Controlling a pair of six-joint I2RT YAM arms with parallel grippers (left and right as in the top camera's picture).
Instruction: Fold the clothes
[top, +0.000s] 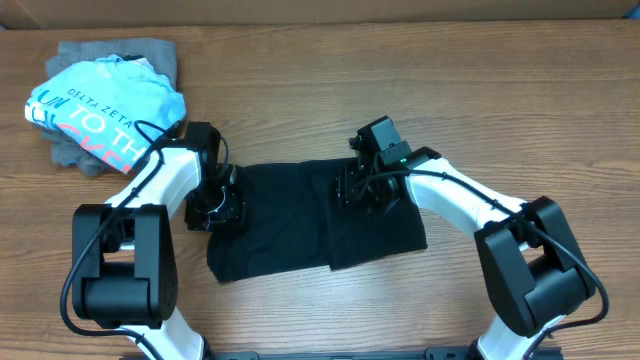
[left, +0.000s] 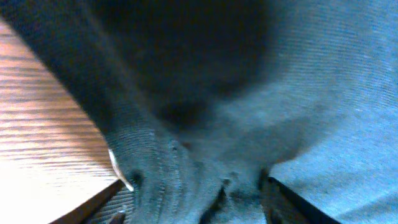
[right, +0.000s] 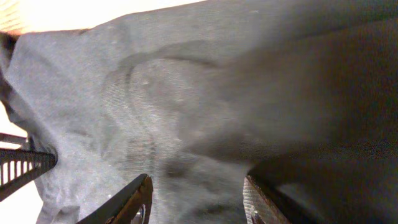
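On the wooden table (top: 400, 80), the black T-shirt (top: 300, 220) lies between both grippers: left gripper (top: 215, 205) open at its edge, right gripper (top: 358, 190) parted over the cloth.

Black shirt (top: 300, 215) on a brown wood-grain table (top: 400, 70).
A light blue shirt (top: 105, 110) bears white and pink lettering, over a plain grey garment (top: 80, 55); the arms (top: 165, 175) are white with black joints.
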